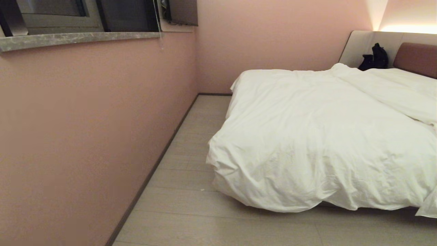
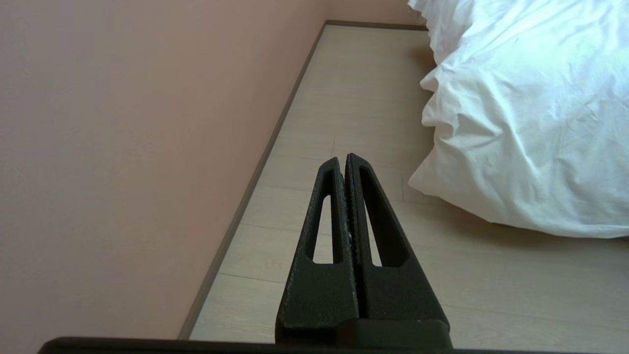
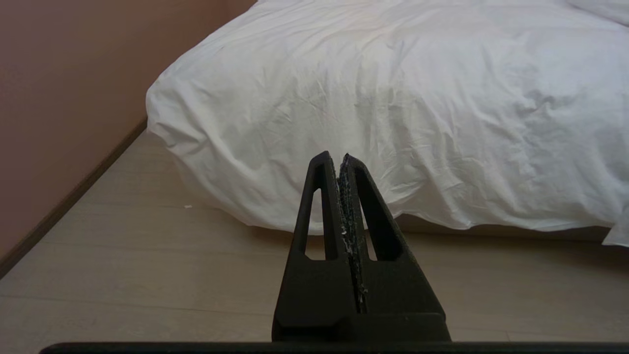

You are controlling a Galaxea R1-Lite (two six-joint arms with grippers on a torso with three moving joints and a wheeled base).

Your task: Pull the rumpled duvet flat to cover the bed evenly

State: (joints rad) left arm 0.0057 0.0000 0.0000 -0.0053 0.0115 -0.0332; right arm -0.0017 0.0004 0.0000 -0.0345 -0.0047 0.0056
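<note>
Duvet (image 1: 317, 136) fills the right half of the head view, bunched over the bed's (image 1: 414, 56) near corner and drooping floorward. Left claw (image 2: 345, 160) and right claw (image 3: 336, 158) hover pinched closed, empty, above the floor (image 1: 191, 208). Risk: grabbing only a thin fold could drag the cover askew or onto the floor.
</note>
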